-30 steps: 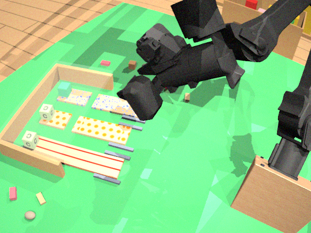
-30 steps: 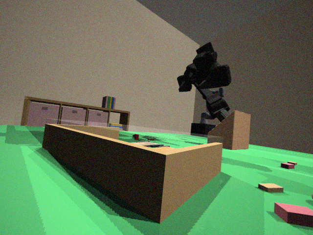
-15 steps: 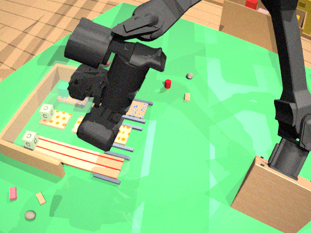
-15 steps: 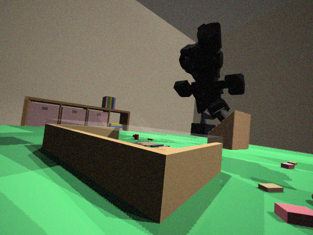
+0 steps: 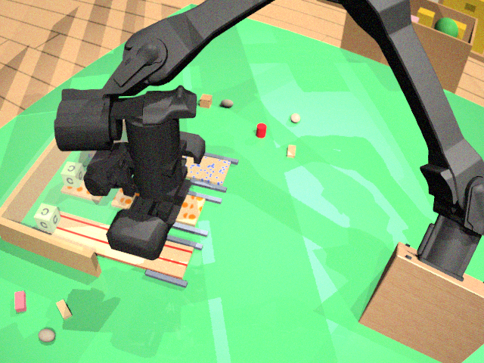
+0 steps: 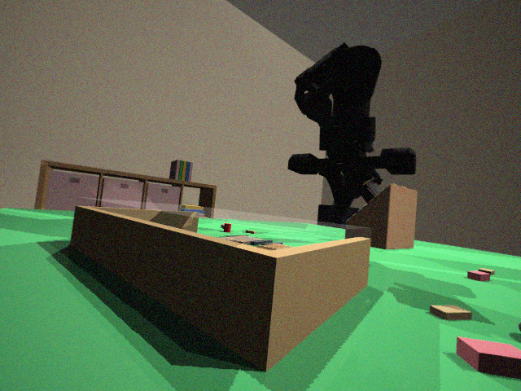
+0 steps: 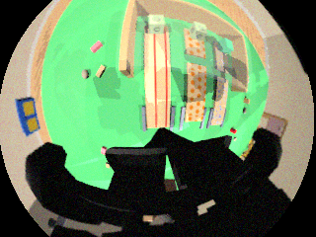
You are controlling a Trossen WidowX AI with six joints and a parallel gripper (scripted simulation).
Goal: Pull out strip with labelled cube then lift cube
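Observation:
A strip with red lines (image 5: pixel 175 253) (image 7: pixel 160 79) is in one piece; a white cube marked C (image 5: pixel 46 218) (image 7: pixel 156 23) sits at its far end. The orange-dotted strip (image 5: pixel 190 211) (image 7: pixel 196 91) is split by a gap, its back piece (image 5: pixel 79 191) (image 7: pixel 196 45) bearing another C cube (image 5: pixel 71 174) (image 7: pixel 198 30). The blue-speckled strip (image 5: pixel 211 169) (image 7: pixel 218 106) is also split, with a teal cube (image 7: pixel 227 45) at its back. My gripper (image 7: pixel 161 130) is shut and empty, above the strips' front ends. The arm hides parts of the strips in the top view.
A wooden wall (image 5: pixel 51 246) (image 6: pixel 168 252) surrounds the cubes' end, with a clear sheet over it. Grey rails (image 5: pixel 165 277) (image 7: pixel 143 118) flank the strips' front ends. A red cylinder (image 5: pixel 261 130), pebbles and small blocks lie around. A wooden block (image 5: pixel 426 308) stands by the arm's base.

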